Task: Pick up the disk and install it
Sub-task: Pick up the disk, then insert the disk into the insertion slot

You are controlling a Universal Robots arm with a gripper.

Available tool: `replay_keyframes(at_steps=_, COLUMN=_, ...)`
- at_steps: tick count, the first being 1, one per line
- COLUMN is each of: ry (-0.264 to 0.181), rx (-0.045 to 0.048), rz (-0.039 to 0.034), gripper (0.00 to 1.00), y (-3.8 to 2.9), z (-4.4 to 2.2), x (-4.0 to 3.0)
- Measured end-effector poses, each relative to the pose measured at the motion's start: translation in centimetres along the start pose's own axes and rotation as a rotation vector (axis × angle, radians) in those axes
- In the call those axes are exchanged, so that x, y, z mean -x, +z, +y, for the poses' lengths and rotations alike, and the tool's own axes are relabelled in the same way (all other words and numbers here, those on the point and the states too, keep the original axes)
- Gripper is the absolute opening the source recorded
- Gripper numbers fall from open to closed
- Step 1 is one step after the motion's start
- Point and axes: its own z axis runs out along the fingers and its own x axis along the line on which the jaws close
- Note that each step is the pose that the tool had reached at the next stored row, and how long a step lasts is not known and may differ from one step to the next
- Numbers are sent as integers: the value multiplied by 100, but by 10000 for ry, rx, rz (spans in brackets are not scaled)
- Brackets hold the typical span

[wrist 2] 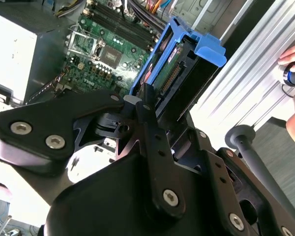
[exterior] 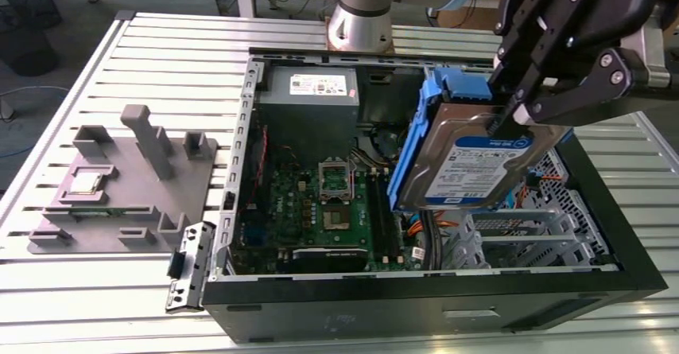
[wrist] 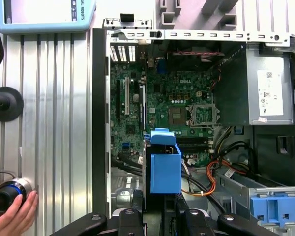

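The disk (exterior: pixel 479 165) is a silver drive with a white-and-blue label in a blue carrier frame. It hangs tilted, nearly on edge, over the right half of the open computer case (exterior: pixel 424 286). My black gripper (exterior: pixel 511 118) is shut on its upper edge. In the second wrist view the fingers (wrist 2: pixel 150 129) clamp the disk's end, and the blue carrier (wrist 2: pixel 188 59) sticks out beyond them. In the first wrist view the carrier (wrist: pixel 165 167) hangs above the motherboard (wrist: pixel 157 110), just ahead of the gripper (wrist: pixel 171 216).
A grey power-supply box (exterior: pixel 308 88) sits at the case's back, with a metal drive cage (exterior: pixel 530 231) at the exterior view's right. A grey fixture plate (exterior: pixel 122 191) holding a small processor chip (exterior: pixel 85 183) lies to the left. A hand (wrist: pixel 12 216) rests on a knob beside the case.
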Motion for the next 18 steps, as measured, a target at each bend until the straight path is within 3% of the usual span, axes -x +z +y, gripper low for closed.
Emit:
replay_keyframes(at_steps=9, ry=0, rx=7, rz=0, gripper=35, y=-8, z=-257, x=9)
replay_keyframes(at_steps=13, ry=0, rx=9, rz=1, gripper=35, y=-11, z=-305, x=11)
replay_keyframes(at_steps=18, ry=0, rx=9, rz=0, gripper=35, y=-11, z=-317, x=11)
